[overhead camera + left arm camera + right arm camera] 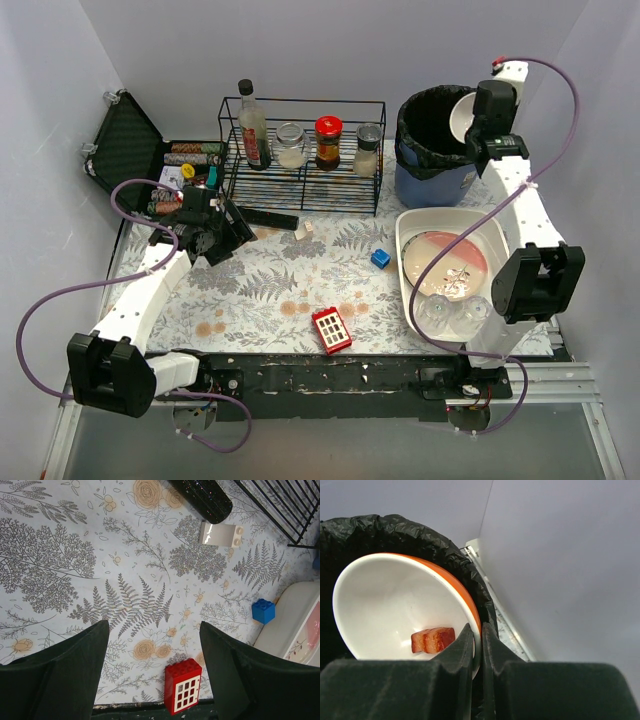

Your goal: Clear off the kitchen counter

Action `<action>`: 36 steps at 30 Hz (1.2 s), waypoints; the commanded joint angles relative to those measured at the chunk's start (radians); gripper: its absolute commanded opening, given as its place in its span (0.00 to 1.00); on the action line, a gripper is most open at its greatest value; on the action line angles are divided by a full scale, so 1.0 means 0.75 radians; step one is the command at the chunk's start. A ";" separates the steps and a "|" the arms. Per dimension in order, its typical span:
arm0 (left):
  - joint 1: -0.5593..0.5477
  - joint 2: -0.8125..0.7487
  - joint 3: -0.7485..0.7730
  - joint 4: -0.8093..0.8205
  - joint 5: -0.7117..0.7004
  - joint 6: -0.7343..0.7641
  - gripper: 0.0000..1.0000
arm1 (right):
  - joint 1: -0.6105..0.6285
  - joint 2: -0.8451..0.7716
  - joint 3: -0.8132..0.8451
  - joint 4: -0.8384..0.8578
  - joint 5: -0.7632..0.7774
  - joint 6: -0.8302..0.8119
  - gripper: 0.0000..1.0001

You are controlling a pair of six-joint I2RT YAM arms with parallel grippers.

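The kitchen counter (270, 290) has a fern and flower pattern. On it lie a red window brick (331, 329), a blue brick (380, 258) and a small white brick (305, 229). My right gripper (478, 138) is shut on the rim of an orange-and-white bowl (395, 605), tilted over the black-lined bin (432, 120). A brown food piece (433, 639) lies in the bowl. My left gripper (215, 238) is open and empty above the counter's left part. In the left wrist view the red brick (183, 685) shows between the fingers.
A white tub (492, 240) at the right holds a pink plate (445, 262) and clear glasses (452, 312). A black wire rack (300, 150) with bottles and jars stands at the back. An open black case (130, 150) sits at the far left. A black bar (202, 497) lies by the rack.
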 commanded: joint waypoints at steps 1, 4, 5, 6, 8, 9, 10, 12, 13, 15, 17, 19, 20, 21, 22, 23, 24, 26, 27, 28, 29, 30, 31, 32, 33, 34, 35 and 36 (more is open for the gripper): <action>0.007 -0.013 -0.010 0.014 0.024 0.006 0.72 | 0.094 -0.081 -0.049 0.376 0.247 -0.347 0.01; 0.007 -0.021 -0.016 0.010 0.020 0.006 0.72 | 0.147 -0.054 -0.100 0.572 0.378 -0.576 0.01; 0.007 -0.024 -0.018 0.008 0.018 0.006 0.72 | 0.166 -0.048 -0.124 0.643 0.406 -0.670 0.01; 0.007 -0.028 -0.020 0.008 0.016 0.006 0.72 | 0.182 -0.044 -0.159 0.737 0.435 -0.756 0.01; 0.007 -0.028 -0.024 0.004 0.014 0.010 0.72 | 0.211 -0.032 -0.239 0.968 0.502 -0.968 0.01; 0.007 -0.028 -0.026 0.004 0.014 0.010 0.72 | 0.225 -0.026 -0.276 1.101 0.535 -1.089 0.01; 0.007 -0.030 -0.026 0.004 0.012 0.012 0.72 | 0.235 -0.017 -0.304 1.228 0.556 -1.199 0.01; 0.007 -0.030 -0.030 0.004 0.012 0.012 0.72 | 0.254 -0.003 -0.353 1.442 0.576 -1.369 0.01; 0.007 -0.028 -0.030 0.008 0.014 0.012 0.72 | 0.258 0.007 -0.372 1.492 0.582 -1.449 0.01; 0.007 -0.024 -0.030 0.010 0.018 0.014 0.72 | 0.274 0.026 -0.399 1.650 0.585 -1.576 0.01; 0.007 -0.017 -0.028 0.012 0.022 0.016 0.72 | 0.289 0.042 -0.415 1.744 0.576 -1.693 0.01; 0.009 -0.015 -0.026 0.010 0.024 0.023 0.72 | 0.303 0.056 -0.427 1.824 0.564 -1.773 0.01; 0.007 -0.015 -0.024 0.008 0.024 0.025 0.72 | 0.311 0.062 -0.431 1.867 0.556 -1.820 0.01; 0.007 -0.015 -0.028 0.008 0.024 0.027 0.72 | 0.317 0.071 -0.444 1.908 0.542 -1.867 0.01; 0.007 -0.019 -0.028 0.008 0.024 0.029 0.72 | 0.321 0.077 -0.452 1.959 0.534 -1.906 0.01; 0.007 -0.019 -0.028 0.008 0.024 0.031 0.72 | 0.325 0.085 -0.454 2.000 0.527 -1.946 0.01; 0.007 -0.023 -0.032 0.008 0.024 0.033 0.72 | 0.329 0.091 -0.454 2.024 0.525 -1.967 0.01; 0.007 -0.024 -0.036 0.004 0.026 0.035 0.72 | 0.340 0.095 -0.460 2.055 0.519 -1.990 0.01; 0.007 -0.026 -0.036 0.006 0.026 0.035 0.72 | 0.344 0.095 -0.466 2.067 0.511 -2.002 0.01; 0.009 -0.028 -0.038 0.008 0.028 0.035 0.72 | 0.350 0.093 -0.478 2.086 0.501 -2.018 0.01; 0.007 -0.030 -0.038 0.008 0.030 0.035 0.72 | 0.356 0.091 -0.493 2.116 0.480 -2.049 0.01; 0.009 -0.032 -0.038 0.008 0.032 0.035 0.72 | 0.362 0.091 -0.515 2.161 0.460 -2.096 0.01; 0.007 -0.034 -0.042 0.008 0.034 0.035 0.72 | 0.368 0.091 -0.535 2.210 0.436 -2.139 0.01; 0.007 -0.036 -0.040 0.008 0.036 0.035 0.72 | 0.374 0.091 -0.554 2.259 0.411 -2.176 0.01; 0.007 -0.036 -0.042 0.008 0.036 0.037 0.72 | 0.381 0.091 -0.572 2.300 0.393 -2.210 0.01; 0.007 -0.038 -0.044 0.006 0.038 0.039 0.73 | 0.387 0.091 -0.587 2.331 0.372 -2.233 0.01; 0.007 -0.040 -0.050 0.006 0.034 0.039 0.73 | 0.391 0.091 -0.597 2.358 0.364 -2.249 0.01; 0.007 -0.042 -0.050 0.004 0.030 0.039 0.73 | 0.395 0.091 -0.601 2.366 0.354 -2.258 0.01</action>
